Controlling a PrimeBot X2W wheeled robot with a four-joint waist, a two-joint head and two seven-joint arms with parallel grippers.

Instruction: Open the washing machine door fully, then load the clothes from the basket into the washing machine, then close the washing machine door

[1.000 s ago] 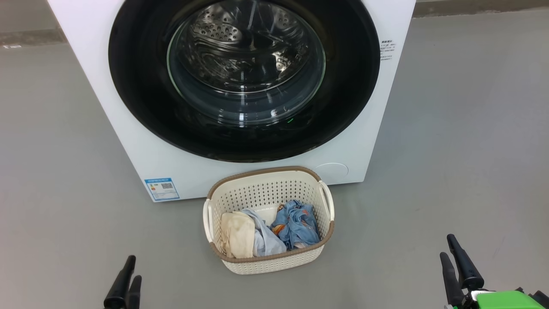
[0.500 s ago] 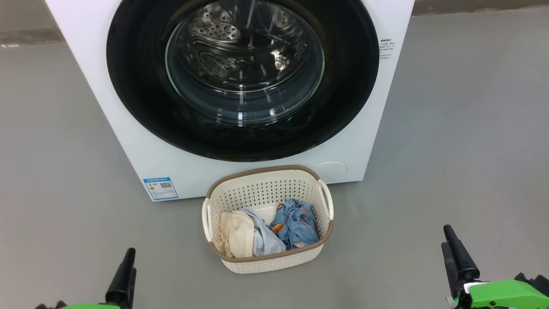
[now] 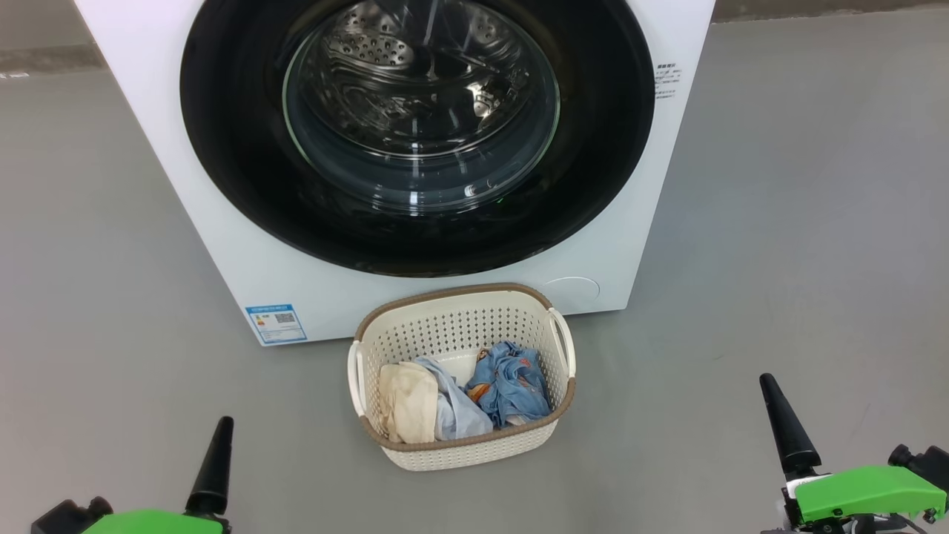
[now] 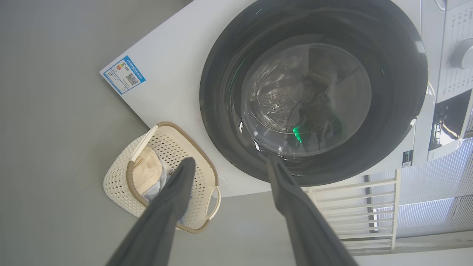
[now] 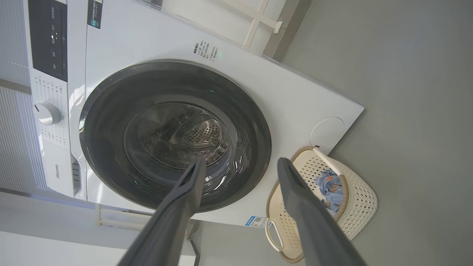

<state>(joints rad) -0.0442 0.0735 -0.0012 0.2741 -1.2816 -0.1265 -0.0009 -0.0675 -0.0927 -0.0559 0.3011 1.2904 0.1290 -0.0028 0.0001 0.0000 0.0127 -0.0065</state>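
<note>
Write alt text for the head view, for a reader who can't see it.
A white washing machine with its round black-rimmed door shut stands on a grey floor. In front sits a cream basket holding clothes in cream and blues. The robot's left hand and right hand point up from the lower corners, touching nothing.

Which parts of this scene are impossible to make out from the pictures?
- Head view: top of the washing machine door is cut off by the frame edge.
- Head view: print on the blue label is too small to read.
- Head view: the clothes overlap in the basket, hiding their count.
</note>
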